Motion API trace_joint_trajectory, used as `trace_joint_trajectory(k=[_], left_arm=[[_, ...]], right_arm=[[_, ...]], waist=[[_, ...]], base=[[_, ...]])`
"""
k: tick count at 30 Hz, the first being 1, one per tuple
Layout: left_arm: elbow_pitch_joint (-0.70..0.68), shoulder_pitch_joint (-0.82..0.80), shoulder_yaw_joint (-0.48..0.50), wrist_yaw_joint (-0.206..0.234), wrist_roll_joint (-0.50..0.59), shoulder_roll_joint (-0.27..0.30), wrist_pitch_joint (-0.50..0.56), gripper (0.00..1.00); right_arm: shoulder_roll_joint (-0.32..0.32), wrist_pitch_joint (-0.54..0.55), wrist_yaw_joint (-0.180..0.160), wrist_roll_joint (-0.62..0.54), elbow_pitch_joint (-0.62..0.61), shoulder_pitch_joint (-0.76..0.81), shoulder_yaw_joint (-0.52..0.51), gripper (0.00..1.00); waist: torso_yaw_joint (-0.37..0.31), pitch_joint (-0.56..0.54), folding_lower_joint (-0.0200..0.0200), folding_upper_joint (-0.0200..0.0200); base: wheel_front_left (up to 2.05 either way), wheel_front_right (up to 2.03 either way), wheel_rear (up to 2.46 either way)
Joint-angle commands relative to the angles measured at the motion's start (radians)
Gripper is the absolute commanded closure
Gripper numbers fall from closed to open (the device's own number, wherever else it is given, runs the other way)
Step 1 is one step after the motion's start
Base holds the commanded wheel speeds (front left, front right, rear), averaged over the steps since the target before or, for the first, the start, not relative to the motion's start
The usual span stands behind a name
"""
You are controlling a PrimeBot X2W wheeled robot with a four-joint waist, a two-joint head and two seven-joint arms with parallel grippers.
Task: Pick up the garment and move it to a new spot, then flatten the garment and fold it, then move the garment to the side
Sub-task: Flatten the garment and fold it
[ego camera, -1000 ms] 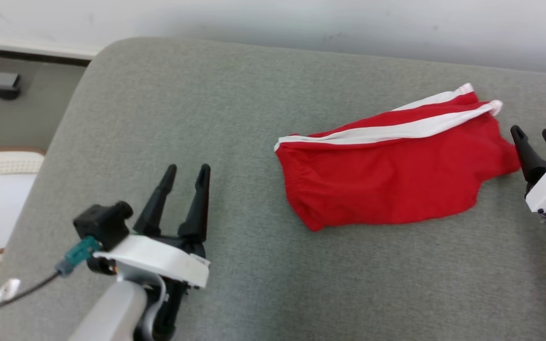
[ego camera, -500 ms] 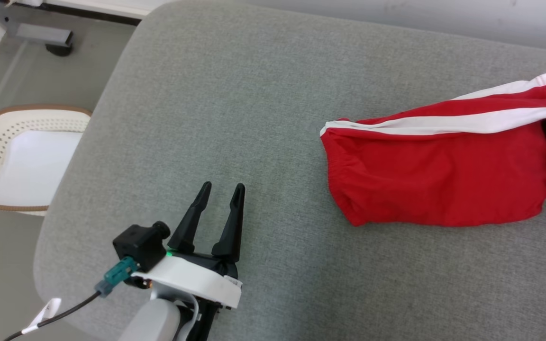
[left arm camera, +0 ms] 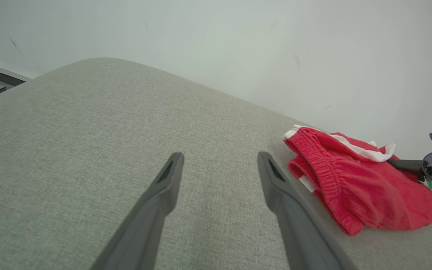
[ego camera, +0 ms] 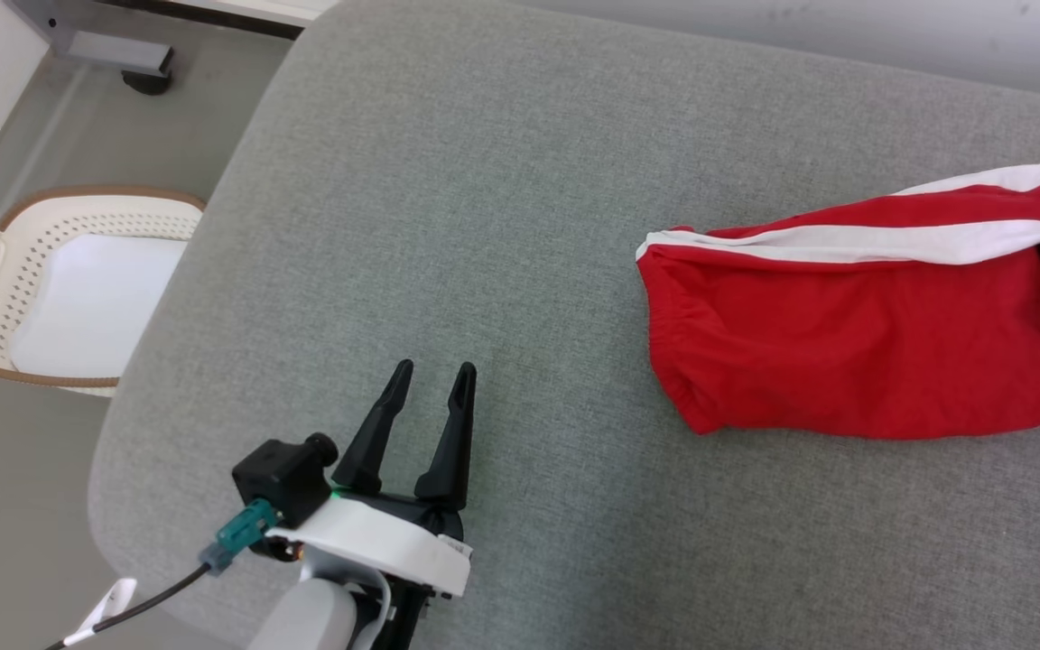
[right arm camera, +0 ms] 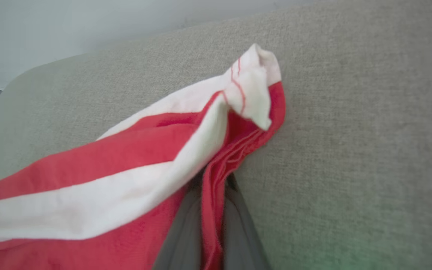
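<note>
On my screen the red garment (ego camera: 854,352) with its white stripes lies on the right part of the grey padded surface (ego camera: 502,208), crumpled, its elastic waistband pointing to the left and its far right end bunched up. The right tool (right arm camera: 213,195) is at this right end. In the right wrist view its 2 dark fingers (right arm camera: 180,232) are clenched together on a thin fold of the red cloth, just below the white tip of the stripe. In the head view I see only a part of its white body at the right edge, with the fingers going under the cloth. The left tool (ego camera: 436,367) is well apart from the garment, over the near left part of the surface. Its 2 fingers are spread and released, with nothing between them, and the left wrist view shows bare grey fabric in the gap. On the floor (ego camera: 23,506) at the left of the surface stands 1 cream basket (ego camera: 41,239) with a brown rim. A pale wall (left arm camera: 238,45) is behind the far edge.
</note>
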Motion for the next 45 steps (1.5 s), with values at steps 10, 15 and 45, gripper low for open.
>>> trace_joint_trajectory(k=[10,15,45], left_arm=[[0.020,0.034,0.031,-0.014,0.066,-0.012,-0.001,0.00],[0.028,0.051,0.043,-0.017,0.083,-0.012,-0.001,0.00],[0.047,0.148,0.078,-0.011,0.089,-0.011,0.000,0.00]], right_arm=[[-0.008,-0.059,0.004,0.062,-0.025,0.063,-0.029,1.00],[-0.008,-0.087,0.004,0.084,-0.027,0.102,-0.041,1.00],[0.021,-0.237,0.003,0.171,-0.246,0.272,-0.105,1.00]], waist=[[-0.059,-0.078,0.0000,0.0000],[-0.101,-0.117,0.0000,0.0000],[-0.238,-0.258,0.0000,0.0000]], base=[[0.00,0.00,0.00],[0.00,0.00,0.00],[0.00,0.00,0.00]])
